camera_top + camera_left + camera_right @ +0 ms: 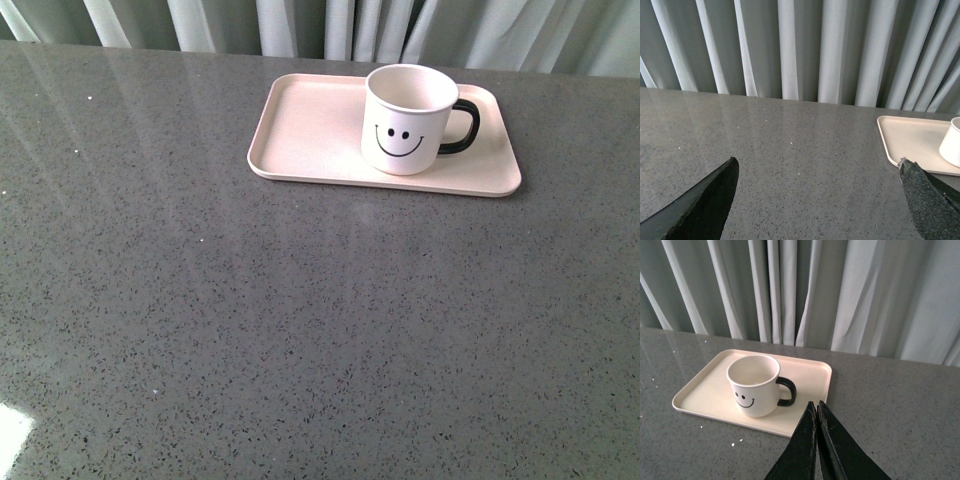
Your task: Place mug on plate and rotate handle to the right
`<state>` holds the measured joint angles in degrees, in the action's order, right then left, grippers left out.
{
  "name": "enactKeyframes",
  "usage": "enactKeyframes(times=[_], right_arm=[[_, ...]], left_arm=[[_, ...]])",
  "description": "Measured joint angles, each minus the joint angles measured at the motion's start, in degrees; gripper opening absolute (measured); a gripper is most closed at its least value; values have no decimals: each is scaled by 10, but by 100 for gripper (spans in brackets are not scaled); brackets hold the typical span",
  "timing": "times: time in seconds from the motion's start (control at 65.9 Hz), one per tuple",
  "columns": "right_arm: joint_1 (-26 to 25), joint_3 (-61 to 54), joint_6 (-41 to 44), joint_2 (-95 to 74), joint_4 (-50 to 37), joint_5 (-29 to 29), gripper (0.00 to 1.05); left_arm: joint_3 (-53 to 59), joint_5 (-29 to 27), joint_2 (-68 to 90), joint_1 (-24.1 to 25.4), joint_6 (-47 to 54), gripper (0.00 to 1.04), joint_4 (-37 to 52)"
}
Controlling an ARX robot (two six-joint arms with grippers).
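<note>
The mug (409, 120) stands upright on the plate (300, 130), right of its middle, handle (462, 127) already pointing right, so you should only keep both arms clear of it. Your left gripper (817, 172) is spread wide and empty; your right gripper (816, 412) is pressed closed on nothing, near the plate's edge.

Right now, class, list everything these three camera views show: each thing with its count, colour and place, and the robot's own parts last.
mug: one, white with a black smiley face, upright on the right half of the plate
handle: one, black, on the mug's right side in the front view
plate: one, pale pink, on the far part of the table
table: one, grey speckled, fills the foreground
curtain: one, pale grey-white, hanging behind the table
left gripper: one, black, open, above bare table beside the plate
right gripper: one, black, shut, empty, near the plate's edge
</note>
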<state>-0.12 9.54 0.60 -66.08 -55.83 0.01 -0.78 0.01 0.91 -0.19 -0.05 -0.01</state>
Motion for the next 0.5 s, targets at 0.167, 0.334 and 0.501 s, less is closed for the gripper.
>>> enactKeyframes(times=[0.167,0.334,0.501], right_arm=[[0,-45,0,27,-13,0,2],[0,-65,0,107,42,0,2],[0,-82,0,194,115,0,2]], left_arm=[[0,0,0,0,0,96,0],[0,0,0,0,0,96,0],[0,0,0,0,0,96,0]])
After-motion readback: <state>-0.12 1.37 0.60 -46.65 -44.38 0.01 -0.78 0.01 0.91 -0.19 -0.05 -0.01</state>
